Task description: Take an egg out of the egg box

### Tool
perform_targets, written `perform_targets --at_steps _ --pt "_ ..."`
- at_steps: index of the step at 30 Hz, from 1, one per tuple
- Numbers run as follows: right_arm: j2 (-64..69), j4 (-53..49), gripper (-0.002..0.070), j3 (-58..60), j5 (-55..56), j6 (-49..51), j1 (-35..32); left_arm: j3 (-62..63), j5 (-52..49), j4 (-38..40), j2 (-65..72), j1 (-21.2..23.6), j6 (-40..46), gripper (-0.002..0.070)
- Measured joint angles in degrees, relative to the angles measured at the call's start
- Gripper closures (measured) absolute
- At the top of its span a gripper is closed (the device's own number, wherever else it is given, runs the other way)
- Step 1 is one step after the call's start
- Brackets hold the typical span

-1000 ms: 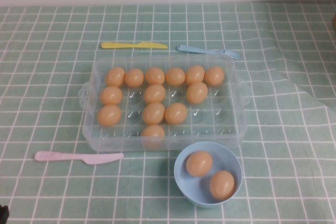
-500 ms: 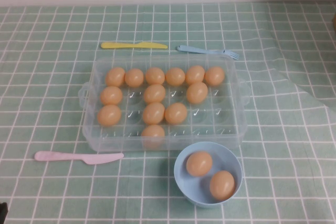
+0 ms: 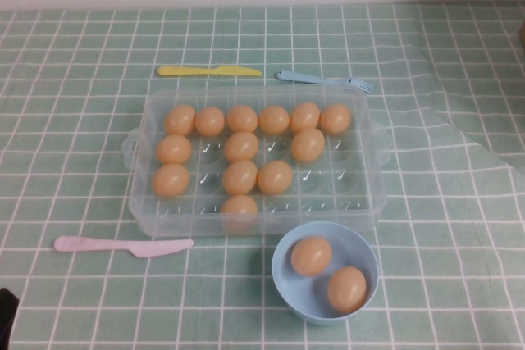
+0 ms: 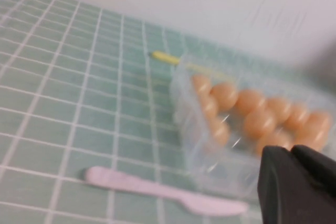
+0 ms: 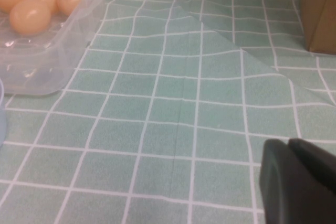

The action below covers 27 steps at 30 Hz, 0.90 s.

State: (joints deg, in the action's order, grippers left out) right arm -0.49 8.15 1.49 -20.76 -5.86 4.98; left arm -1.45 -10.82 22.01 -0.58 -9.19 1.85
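Observation:
The clear plastic egg box stands mid-table and holds several tan-orange eggs. My left gripper shows only as a dark tip at the near left corner of the high view. In the left wrist view its fingers are together and empty, short of the egg box and its eggs. My right gripper is shut and empty, low over bare cloth to the right of the egg box. It is out of the high view.
A light-blue bowl with two eggs stands in front of the box. A pink knife lies near left, with a yellow knife and a blue fork behind the box. A wooden box stands far right. The cloth has a fold.
The dark tip of my left gripper has come further into the near left corner of the high view. The eggs, box and bowl have not moved.

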Motion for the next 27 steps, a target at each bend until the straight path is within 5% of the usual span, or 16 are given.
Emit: perform_targets --at_steps 4,15,23,27 --pt "0.0 0.0 0.0694 0.0 0.0 0.0 0.0 0.0 4.2 7.7 0.0 0.0 -0.9 0.068" --pt "0.0 0.0 0.0694 0.0 0.0 0.0 0.0 5.6 1.7 9.6 2.1 0.0 -2.8 0.0679" --pt "0.0 0.0 0.0694 0.0 0.0 0.0 0.0 24.2 -17.9 1.9 23.2 0.0 -1.1 0.0679" --pt "0.0 0.0 0.0694 0.0 0.0 0.0 0.0 34.6 -29.0 -0.1 35.3 0.0 8.3 0.0679"
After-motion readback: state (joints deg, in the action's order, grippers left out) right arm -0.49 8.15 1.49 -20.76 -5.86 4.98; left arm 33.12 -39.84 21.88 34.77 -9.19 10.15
